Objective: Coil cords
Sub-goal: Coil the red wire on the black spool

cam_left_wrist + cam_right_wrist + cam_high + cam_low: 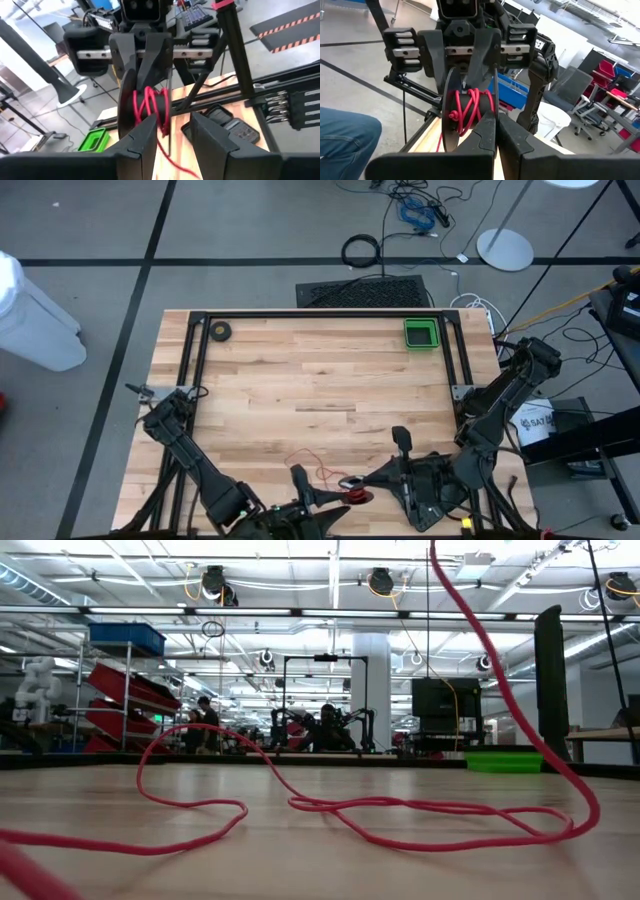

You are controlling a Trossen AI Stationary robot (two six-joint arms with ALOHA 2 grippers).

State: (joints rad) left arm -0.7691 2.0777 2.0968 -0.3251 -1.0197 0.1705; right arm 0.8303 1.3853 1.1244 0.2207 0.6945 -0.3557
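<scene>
- One green tray [421,334] sits in a far corner of the table [300,370]; everything below is placed from it.
- Two arms, two grippers, both at the table edge opposite the tray and well apart from it, tips facing each other.
- One dark spool [127,107] hangs between them, with several turns of red cord [400,808] wound on it.
- The left gripper [172,132] has its fingers apart, around the spool's rim but not clamped on it.
- The right gripper [495,127] has its fingers closed on the spool's rim; whether cord is pinched between them cannot be made out.
- The rest of the cord lies in loose loops on the wood, on the near side of the table from the tray, and one strand rises from it.
- One small dark tape roll [220,332] lies along the tray's edge of the table, at the other corner.
- One black cable loop [361,250] lies on the floor beyond the tray.
- From above, the spool shows between the fingertips, and the picture's edge cuts off part of the left gripper.
</scene>
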